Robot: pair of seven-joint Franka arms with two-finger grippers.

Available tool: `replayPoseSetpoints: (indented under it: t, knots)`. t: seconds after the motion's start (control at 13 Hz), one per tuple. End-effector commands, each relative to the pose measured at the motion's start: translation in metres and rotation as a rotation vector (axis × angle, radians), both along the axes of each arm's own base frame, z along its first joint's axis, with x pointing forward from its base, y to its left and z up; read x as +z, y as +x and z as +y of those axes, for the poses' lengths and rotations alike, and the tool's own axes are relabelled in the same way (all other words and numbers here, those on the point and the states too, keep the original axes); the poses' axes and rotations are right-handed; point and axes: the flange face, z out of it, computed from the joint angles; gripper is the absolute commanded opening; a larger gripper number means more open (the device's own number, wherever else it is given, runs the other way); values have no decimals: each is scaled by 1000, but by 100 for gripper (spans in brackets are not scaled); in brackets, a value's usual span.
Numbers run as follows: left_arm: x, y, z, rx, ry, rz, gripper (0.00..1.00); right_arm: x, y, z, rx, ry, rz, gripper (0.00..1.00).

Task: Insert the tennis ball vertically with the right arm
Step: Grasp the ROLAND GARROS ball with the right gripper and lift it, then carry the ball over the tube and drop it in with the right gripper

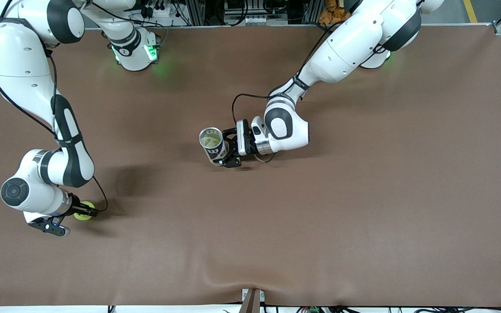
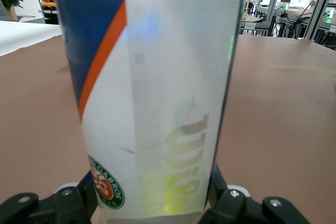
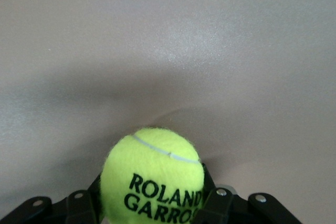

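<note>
The left gripper point(image 1: 228, 152) clamps the upright ball can point(image 1: 212, 145) mid-table, mouth open. At the right arm's end of the brown table point(image 1: 363, 195), the right gripper point(image 1: 86, 212) pinches the tennis ball point(image 1: 83, 212); misalignment could catch it on the can's rim.

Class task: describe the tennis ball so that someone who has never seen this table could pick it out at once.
On the brown table, go to the right arm's end. There the right gripper is shut on the ball. It is small, round and fuzzy yellow-green, printed ROLAND GARROS, unlike the tall can the left gripper holds mid-table.
</note>
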Motion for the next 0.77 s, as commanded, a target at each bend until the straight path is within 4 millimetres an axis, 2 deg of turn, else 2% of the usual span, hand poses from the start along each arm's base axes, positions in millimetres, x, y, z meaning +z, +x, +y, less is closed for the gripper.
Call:
replayPoseSetpoints:
  t: [0.0,0.31,0.54,0.69]
  knots:
    - [0,-5,2,12,15,-12,81,28,1,15,-29,22,-22,53]
    - [0,-5,2,12,15,-12,81,104,-12,116,-114,25,73,52]
    - [0,-5,2,12,15,-12,81,162,-39,191,-140,121,166,52]
    - [0,-4,3,13,16,-13,81,193,-60,233,-165,172,223,52]
